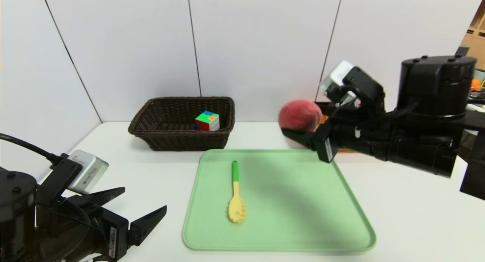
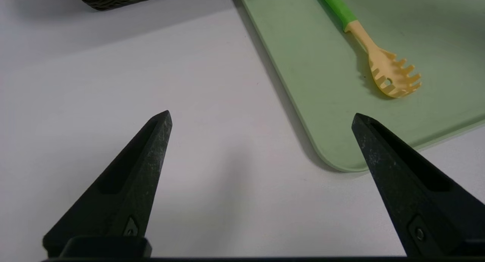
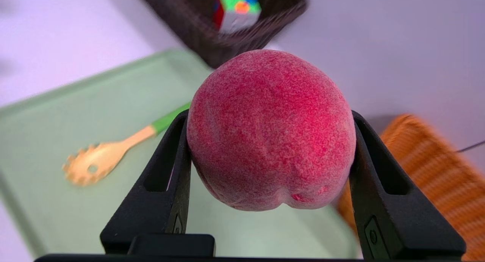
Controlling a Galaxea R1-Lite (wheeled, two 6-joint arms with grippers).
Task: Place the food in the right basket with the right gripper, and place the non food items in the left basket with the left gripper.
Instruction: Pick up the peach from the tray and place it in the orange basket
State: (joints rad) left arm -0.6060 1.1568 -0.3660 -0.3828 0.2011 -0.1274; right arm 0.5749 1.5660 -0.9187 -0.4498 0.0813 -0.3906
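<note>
Peach: and here it is, the big round fuzzy red-pink peach [image 1: 299, 115], up in the air near the far edge of the flat pale green rectangular tray [image 1: 295, 216], over towards the right.
Right pincer: the black right pincer [image 3: 271, 129] is up there too, parted just as wide as the fruit, one finger pressed to each side, a proper hold.
Orange basket: ribbed, bright orange basket [image 3: 428, 171], beyond the tray's far right corner, largely hidden behind the right arm in the head view.
Pasta server: lying flat on the tray's left half, a toothed, pale yellow pasta server [image 1: 236, 207] with a hole in its head, its green handle pointing to the tray's far edge.
Dark basket: dark brown woven rectangular basket [image 1: 182, 142], past the tray's far left corner.
Cube: multicoloured puzzle cube [image 1: 207, 121], green, red, white, sitting inside that dark basket, at its right end.
Left pincer: the black left pincer [image 1: 145, 197] hovers off the tray's left side, spread wide, nothing between its fingers.
Worktop: smooth and white, the worktop [image 1: 416, 224] runs under the tray and out around it.
Wall: plain white panels [image 1: 265, 46] with thin dark seams, rising behind the tray.
</note>
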